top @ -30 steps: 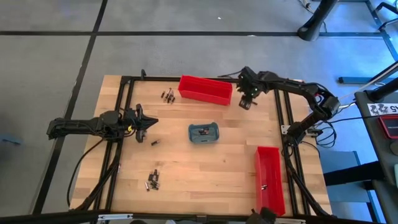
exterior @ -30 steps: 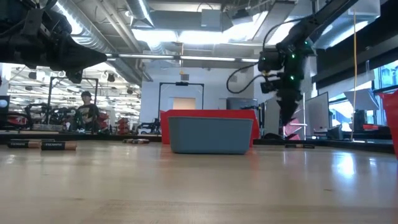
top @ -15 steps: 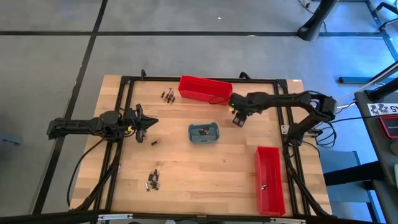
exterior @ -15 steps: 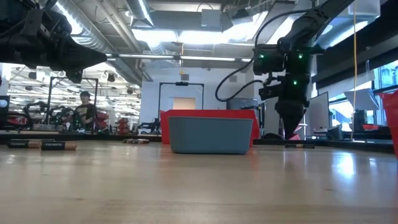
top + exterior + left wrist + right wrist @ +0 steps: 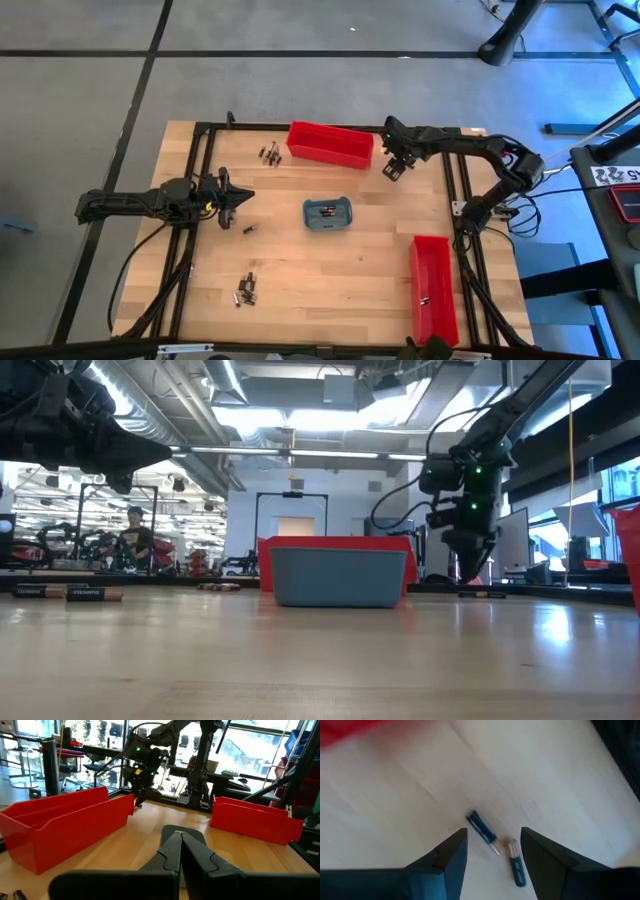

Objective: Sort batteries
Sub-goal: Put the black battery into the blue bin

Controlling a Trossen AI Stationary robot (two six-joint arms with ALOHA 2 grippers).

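**Inspector:** Over the far right corner of the counter [image 5: 340,270], what is your position?

**Arm:** My right claw [image 5: 492,851] hangs spread just beside the end of the far red bin [image 5: 330,144], pointing down at two batteries [image 5: 483,831] lying loose on the wood. One lies between my fingers [image 5: 445,854]; the other lies close to the opposite finger, nearly end-on to the first. My left claw [image 5: 180,851] waits pressed together at the left side, near a lone battery [image 5: 248,229].

**Inspector:** Where is the remaining stock?

**Arm:** Small clusters lie at the far left [image 5: 270,153] and near left [image 5: 245,290] of the counter, some sit in the grey-blue tray [image 5: 328,214], and one lies in the near red bin [image 5: 434,290].

**Inspector:** Hazards?

**Arm:** I judge three. Descending off-centre, a finger could strike the second battery and roll both away. Closing across the pair could pinch two at once, or squeeze one out sideways. The bin wall is near; a wide approach could nudge it.
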